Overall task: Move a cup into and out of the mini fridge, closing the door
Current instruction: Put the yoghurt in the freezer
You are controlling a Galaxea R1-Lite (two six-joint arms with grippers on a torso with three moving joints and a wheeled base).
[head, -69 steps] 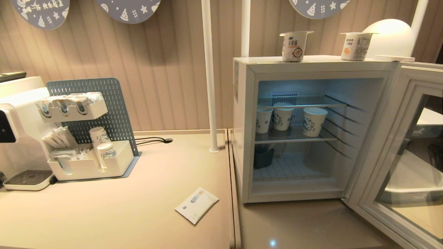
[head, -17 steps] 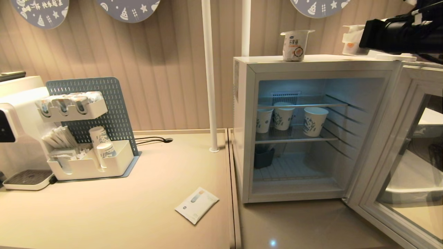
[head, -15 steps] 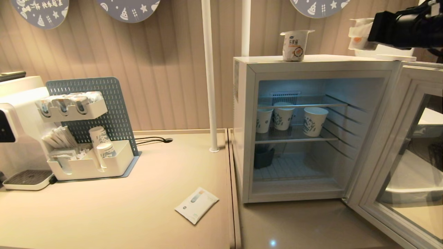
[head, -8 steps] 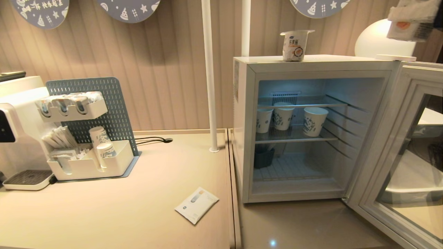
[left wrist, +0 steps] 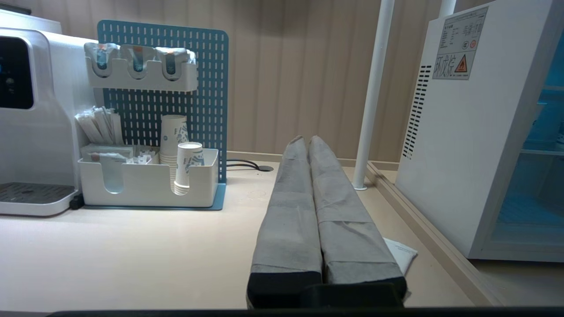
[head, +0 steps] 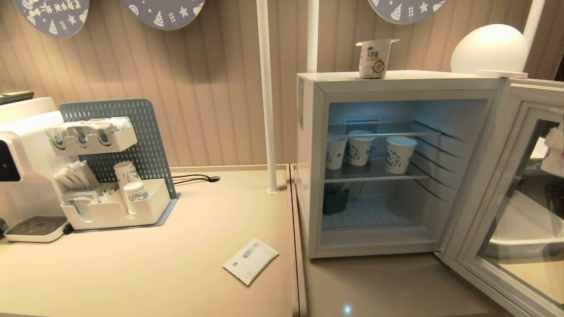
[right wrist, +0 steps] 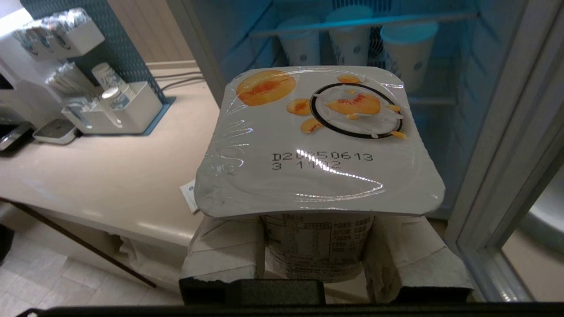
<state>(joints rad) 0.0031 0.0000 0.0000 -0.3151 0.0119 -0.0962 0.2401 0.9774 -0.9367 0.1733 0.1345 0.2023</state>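
Note:
The mini fridge [head: 310, 176] stands on the counter with its door [head: 498, 176] swung wide open to the right. My right gripper [right wrist: 318, 246] is shut on a white yogurt cup [right wrist: 317, 141] with a peach-print foil lid, its padded fingers [right wrist: 224, 251] on either side of the tub. It holds the cup in front of the open fridge [right wrist: 484, 132]. In the head view the cup [head: 556, 152] shows only at the right edge, in front of the door glass. My left gripper [left wrist: 307, 141] is shut and empty, parked low over the counter left of the fridge [left wrist: 462, 145].
A second yogurt cup [head: 373, 58] and a white dome lamp [head: 489, 48] sit on the fridge top. Three paper cups [head: 398, 154] stand on the middle glass shelf. A cup organiser [head: 116, 207], a coffee machine [head: 17, 149], a flat sachet [head: 250, 260] and a white pole [head: 265, 97] occupy the counter.
My right gripper lifted the peach yogurt cup off the right end of the fridge top, carried it up and out of view, and now holds it lower, in front of the open door's glass.

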